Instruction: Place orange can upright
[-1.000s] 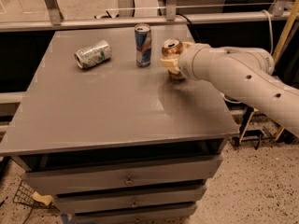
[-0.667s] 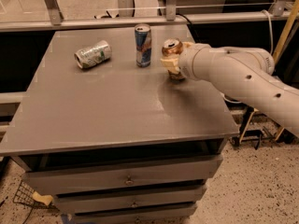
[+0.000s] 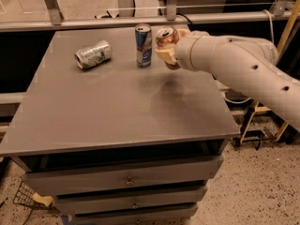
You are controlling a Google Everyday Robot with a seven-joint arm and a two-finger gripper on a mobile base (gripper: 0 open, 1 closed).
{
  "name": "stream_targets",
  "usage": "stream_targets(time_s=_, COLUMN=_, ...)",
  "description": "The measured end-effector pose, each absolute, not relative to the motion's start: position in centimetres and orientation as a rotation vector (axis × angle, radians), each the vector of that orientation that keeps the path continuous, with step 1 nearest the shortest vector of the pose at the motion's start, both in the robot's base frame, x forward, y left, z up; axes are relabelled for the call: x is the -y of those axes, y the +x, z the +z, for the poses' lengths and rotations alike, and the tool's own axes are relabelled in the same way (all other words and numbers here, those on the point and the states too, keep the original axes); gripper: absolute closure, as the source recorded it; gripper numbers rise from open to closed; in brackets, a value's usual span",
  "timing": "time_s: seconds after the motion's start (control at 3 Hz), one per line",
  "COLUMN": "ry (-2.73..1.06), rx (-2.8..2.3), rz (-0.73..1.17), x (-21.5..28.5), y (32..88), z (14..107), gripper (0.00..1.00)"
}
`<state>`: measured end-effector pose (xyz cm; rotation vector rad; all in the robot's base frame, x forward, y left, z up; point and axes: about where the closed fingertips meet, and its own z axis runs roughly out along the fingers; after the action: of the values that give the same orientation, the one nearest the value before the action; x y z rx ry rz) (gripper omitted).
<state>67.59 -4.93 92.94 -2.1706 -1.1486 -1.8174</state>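
The orange can (image 3: 165, 35) is copper-coloured with a silver top and sits in my gripper (image 3: 168, 49) at the back right of the grey table (image 3: 108, 111). The gripper is shut on it and holds it above the tabletop, tilted, with its top facing the camera. The tan fingers (image 3: 165, 56) cover the can's lower part. My white arm (image 3: 234, 64) reaches in from the right. The can's shadow falls on the table below it.
A slim blue can (image 3: 143, 46) stands upright just left of the gripper. A green-and-silver can (image 3: 93, 54) lies on its side at the back left. A metal rail (image 3: 93, 22) runs behind the table. Drawers (image 3: 126, 179) sit under the tabletop.
The gripper has lifted the orange can up and a little to the left, closer to the blue can. The other cans have not moved.
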Motion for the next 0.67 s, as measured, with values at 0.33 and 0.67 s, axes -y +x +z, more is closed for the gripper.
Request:
stream_targets(time_s=0.33, ry=-2.049, rx=1.231, rz=-1.905, x=3.4, y=66.5, z=97.4, gripper=1.00)
stream_targets(time_s=0.67, ry=-1.976, rx=1.213, rz=-1.910, x=3.2, y=66.1, z=99.2, gripper=1.00)
